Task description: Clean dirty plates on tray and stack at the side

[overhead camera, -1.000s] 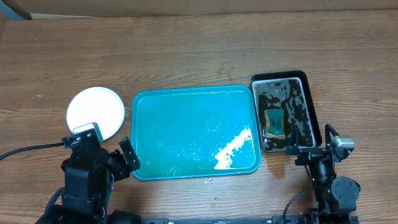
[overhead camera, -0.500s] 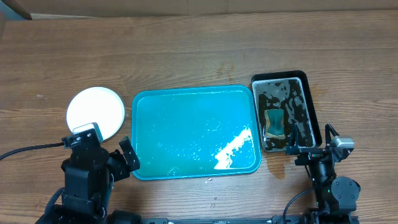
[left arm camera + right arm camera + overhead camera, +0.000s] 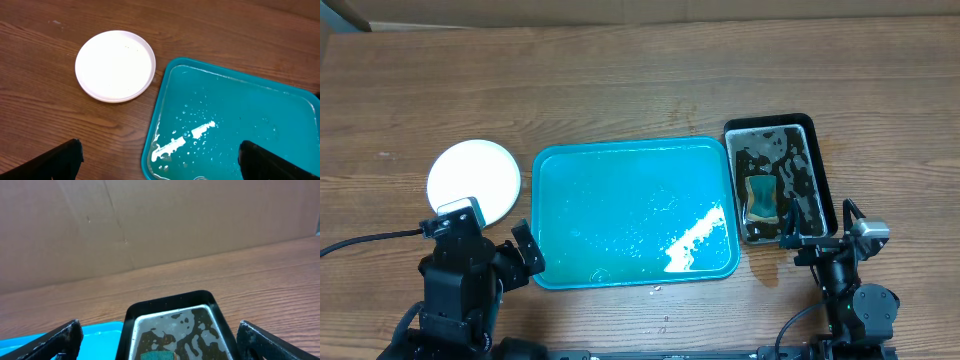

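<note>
The turquoise tray [image 3: 552,200] lies mid-table, wet with water drops and glare, and holds no plates; the left wrist view shows most of it [image 3: 240,115], the right wrist view only a corner [image 3: 95,330]. A white plate [image 3: 473,180] rests on the table to the tray's left, clean on its upper face [image 3: 115,65]; whether others lie under it I cannot tell. My left gripper [image 3: 492,252] hovers open by the tray's near-left corner [image 3: 160,156]. My right gripper [image 3: 820,236] stands open and empty at the near end of the black tray [image 3: 160,337].
A black tray [image 3: 821,170] of murky water sits right of the turquoise one, with a green sponge [image 3: 761,198] lying in it [image 3: 157,355]. A cardboard wall [image 3: 150,225] runs along the table's far edge. A small wet spot [image 3: 767,272] marks the wood near the right arm.
</note>
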Action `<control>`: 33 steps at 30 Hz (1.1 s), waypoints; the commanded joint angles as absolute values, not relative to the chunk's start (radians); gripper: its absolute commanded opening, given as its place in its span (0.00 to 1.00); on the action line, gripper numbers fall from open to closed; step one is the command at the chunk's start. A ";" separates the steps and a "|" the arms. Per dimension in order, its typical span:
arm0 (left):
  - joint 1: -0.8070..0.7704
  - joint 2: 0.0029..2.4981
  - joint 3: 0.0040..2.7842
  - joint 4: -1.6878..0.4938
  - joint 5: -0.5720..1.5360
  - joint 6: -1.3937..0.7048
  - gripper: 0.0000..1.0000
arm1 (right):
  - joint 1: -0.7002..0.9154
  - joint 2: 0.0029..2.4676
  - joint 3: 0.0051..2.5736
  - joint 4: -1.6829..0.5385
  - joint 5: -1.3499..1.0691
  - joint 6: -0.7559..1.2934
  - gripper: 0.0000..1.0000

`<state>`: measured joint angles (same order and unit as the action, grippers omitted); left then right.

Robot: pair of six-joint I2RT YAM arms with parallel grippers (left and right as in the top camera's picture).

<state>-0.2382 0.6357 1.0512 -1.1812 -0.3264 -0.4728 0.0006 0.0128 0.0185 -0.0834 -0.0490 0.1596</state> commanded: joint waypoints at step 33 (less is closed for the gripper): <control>-0.019 0.003 0.039 0.051 0.009 -0.239 1.00 | -0.004 0.003 0.008 -0.081 -0.054 0.156 1.00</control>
